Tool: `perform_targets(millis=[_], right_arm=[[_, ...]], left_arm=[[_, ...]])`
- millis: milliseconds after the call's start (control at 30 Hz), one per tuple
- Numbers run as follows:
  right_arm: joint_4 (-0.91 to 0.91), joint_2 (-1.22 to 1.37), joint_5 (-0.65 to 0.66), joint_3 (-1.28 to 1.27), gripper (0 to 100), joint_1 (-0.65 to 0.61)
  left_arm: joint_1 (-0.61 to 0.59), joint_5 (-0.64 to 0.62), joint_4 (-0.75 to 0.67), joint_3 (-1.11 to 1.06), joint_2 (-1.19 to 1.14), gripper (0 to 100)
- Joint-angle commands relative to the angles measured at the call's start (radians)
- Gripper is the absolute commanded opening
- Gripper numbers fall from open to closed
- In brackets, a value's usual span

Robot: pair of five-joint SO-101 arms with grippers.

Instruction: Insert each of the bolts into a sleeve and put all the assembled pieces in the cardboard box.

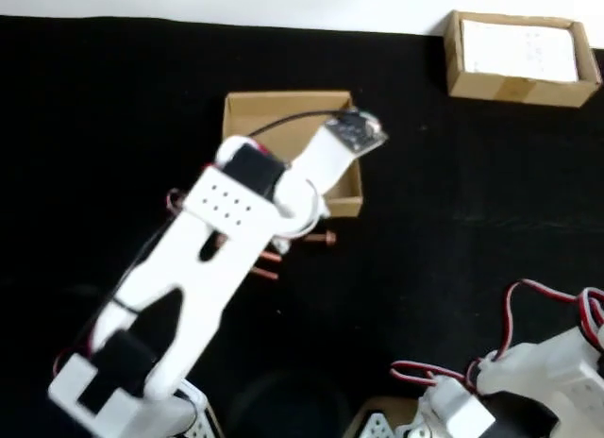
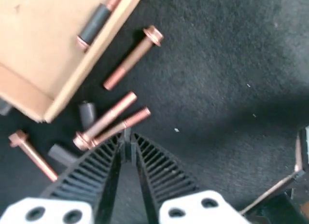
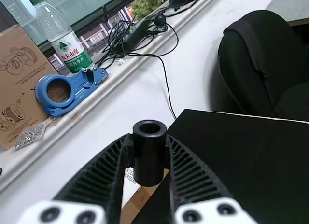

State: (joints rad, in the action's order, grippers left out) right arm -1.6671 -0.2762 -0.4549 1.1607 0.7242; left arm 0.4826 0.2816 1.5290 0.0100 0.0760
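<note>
The black tabletop [image 1: 453,249] carries the cardboard box [image 1: 247,112], with one assembled piece [image 2: 96,20] lying inside. The left arm [image 1: 217,259] stretches out over the box's near edge. Its jaws are pressed together on nothing, just above the loose bolts [image 2: 131,59] and a sleeve [image 2: 88,114] beside the box. The right arm [image 1: 528,381] sits well apart, its jaws pinching a second sleeve [image 3: 149,159] upright. The bolts look stiff, light and smooth, so I'd grip them mid-shank.
</note>
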Motion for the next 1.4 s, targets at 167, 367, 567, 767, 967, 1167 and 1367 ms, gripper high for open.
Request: perform_targets(millis=[167, 367, 567, 767, 967, 1167, 1367], right_arm=[[0.028, -0.001, -0.003, 0.024, 0.7, -0.007], [0.028, 0.001, -0.003, 0.022, 0.7, -0.007], [0.059, 0.050, -0.002, 0.024, 0.7, 0.016], [0.093, 0.150, -0.002, 0.031, 0.7, 0.093], [0.093, 0.183, -0.002, 0.031, 0.7, 0.101], [0.147, 0.186, -0.002, 0.025, 0.7, 0.101], [0.156, 0.188, -0.003, 0.024, 0.7, 0.101]], left_arm=[[0.028, 0.247, -0.083, 0.140, -0.315, 3], [0.021, 0.302, -0.072, 0.326, -0.533, 14], [0.021, 0.319, -0.072, 0.487, -0.700, 14], [0.021, 0.321, -0.029, 0.610, -0.825, 14], [-0.019, 0.321, -0.015, 0.722, -0.951, 14], [-0.053, 0.321, 0.003, 0.812, -1.049, 13], [-0.050, 0.321, 0.078, 0.912, -1.109, 1]])
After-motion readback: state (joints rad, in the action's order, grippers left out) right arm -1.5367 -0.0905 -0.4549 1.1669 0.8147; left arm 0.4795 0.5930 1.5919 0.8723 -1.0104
